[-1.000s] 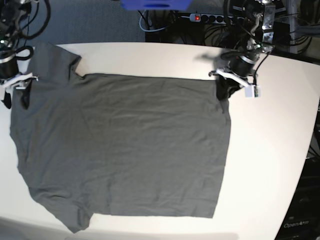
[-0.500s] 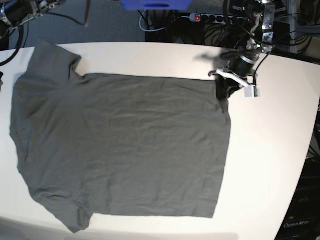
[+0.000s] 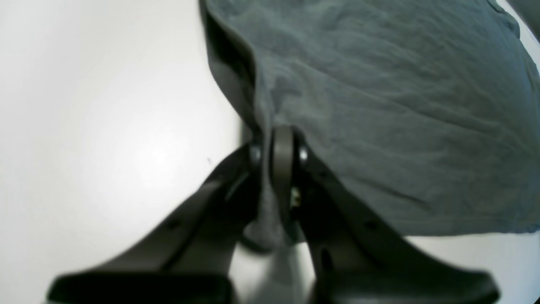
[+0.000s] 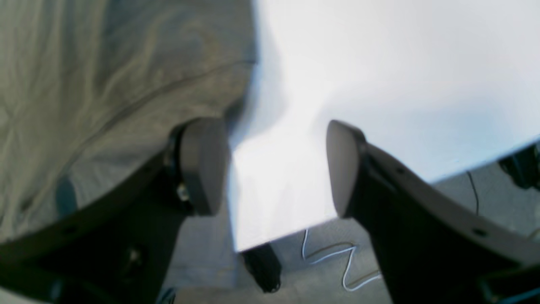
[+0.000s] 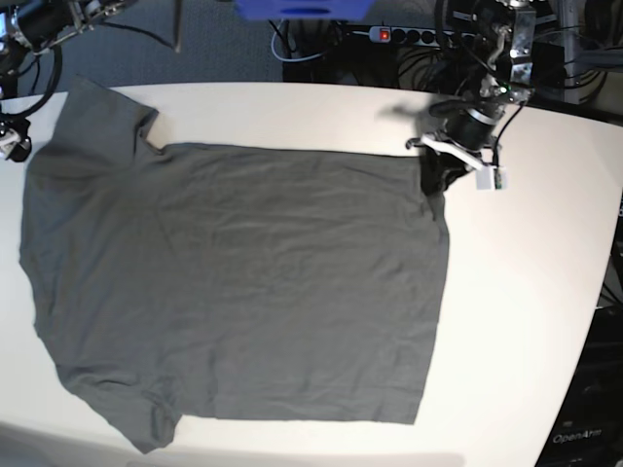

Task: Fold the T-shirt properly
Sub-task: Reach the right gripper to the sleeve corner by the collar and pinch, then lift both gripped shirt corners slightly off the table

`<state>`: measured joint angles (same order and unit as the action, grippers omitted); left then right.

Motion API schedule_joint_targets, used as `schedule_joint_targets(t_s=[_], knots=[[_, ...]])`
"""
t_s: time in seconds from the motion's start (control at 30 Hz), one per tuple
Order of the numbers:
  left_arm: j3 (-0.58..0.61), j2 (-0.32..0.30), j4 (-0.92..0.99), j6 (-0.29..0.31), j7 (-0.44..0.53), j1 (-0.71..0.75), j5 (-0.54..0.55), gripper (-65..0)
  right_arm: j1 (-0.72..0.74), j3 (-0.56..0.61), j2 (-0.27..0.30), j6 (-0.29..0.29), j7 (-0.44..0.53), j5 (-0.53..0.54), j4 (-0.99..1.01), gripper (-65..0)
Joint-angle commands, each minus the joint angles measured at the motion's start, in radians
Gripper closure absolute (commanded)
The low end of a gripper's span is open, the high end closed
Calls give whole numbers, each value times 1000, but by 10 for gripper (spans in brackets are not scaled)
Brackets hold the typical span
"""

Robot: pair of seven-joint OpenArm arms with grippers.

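While the T-shirt point(image 5: 234, 282) lies flat on the table point(image 5: 526, 292), we keep its hem corner pinched in our left hand point(image 3: 276, 147); the right hand point(image 4: 274, 169), released beside the sleeve, should regrip before we lift evenly.

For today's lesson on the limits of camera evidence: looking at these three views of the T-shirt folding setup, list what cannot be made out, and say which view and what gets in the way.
- T-shirt label mark: blurred in the right wrist view.
- Base view: the left gripper tips are hidden by its own wrist; the right gripper is cut off by the left edge.
- Left wrist view: the pinched T-shirt corner is blurred and hidden between the shut fingers.
- Right wrist view: motion blur smears the T-shirt and table.
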<state>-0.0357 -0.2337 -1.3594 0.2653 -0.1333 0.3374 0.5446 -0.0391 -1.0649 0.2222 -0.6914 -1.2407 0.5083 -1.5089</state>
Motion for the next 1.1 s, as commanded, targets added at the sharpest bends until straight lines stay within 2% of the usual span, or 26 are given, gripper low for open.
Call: schedule_joint_targets(t_s=[0.0, 0.13, 0.6, 1.07], knots=[[13, 0, 39, -68, -188, 35, -68, -26, 3, 7, 26, -7, 14, 17, -15, -373], [13, 1, 39, -68, -188, 35, -68, -26, 3, 51, 26, -7, 14, 17, -17, -374], [15, 1, 39, -68, -188, 35, -68, -26, 12, 94, 15, -7, 14, 17, -15, -374], [15, 1, 39, -70, -188, 35, -68, -26, 14, 94, 12, -7, 20, 17, -14, -374]])
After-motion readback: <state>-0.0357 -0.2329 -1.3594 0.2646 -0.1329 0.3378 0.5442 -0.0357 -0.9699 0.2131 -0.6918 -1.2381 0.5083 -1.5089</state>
